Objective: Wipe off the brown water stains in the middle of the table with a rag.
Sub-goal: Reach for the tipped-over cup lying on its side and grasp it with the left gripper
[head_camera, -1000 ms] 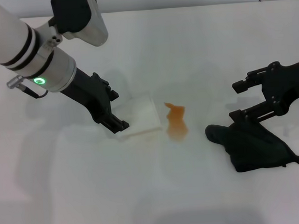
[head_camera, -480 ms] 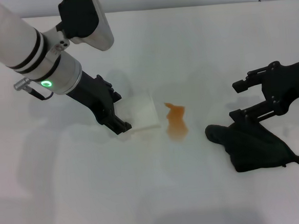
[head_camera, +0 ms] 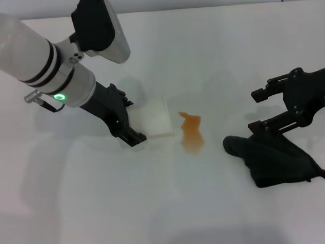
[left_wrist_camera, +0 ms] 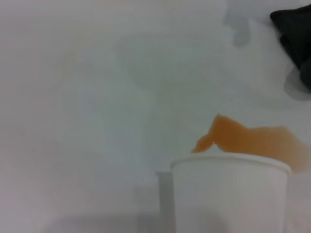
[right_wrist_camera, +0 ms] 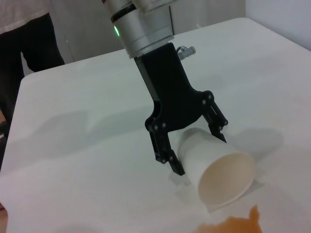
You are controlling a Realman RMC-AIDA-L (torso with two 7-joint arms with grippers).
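Brown water stains (head_camera: 192, 134) sit mid-tabletop (head_camera: 157, 211), just beside my left end effector's (head_camera: 131, 133) tipped white paper cup (head_camera: 154, 121), fingers spread around it. Right end effector (head_camera: 262, 110), open, hovers over the black rag (head_camera: 276, 158); its label is unreadable.

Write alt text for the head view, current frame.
An orange-brown liquid stain sits mid-table on the glossy white table. The left gripper straddles a tipped white paper cup beside it. The right gripper hovers open above a lumpy black rag to the right.
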